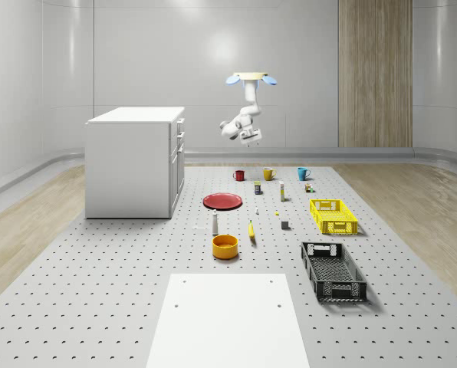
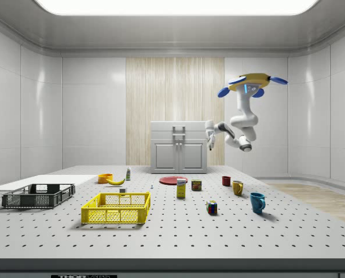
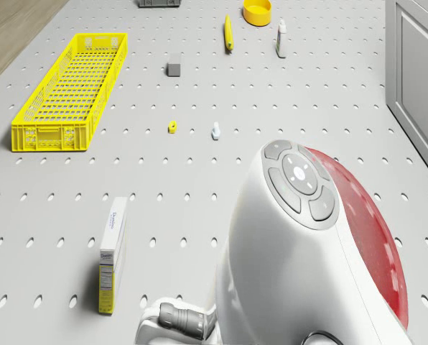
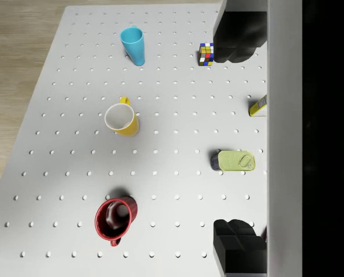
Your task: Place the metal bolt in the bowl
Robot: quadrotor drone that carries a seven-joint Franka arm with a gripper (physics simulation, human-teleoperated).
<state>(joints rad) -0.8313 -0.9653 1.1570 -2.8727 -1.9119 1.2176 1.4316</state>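
Hovering high over the far end of the worktop point(image 1: 98, 307), above the mugs, we hold our pincer point(image 4: 236, 141) spread apart with nothing in it. The metal bolt point(image 3: 216, 131) stands beside a little yellow piece point(image 3: 171, 127), well apart from the orange bowl point(image 1: 225, 246). We think the bolt is tiny and could tip, roll, or slip away if we come down crooked. We might also grab the yellow piece by mistake.
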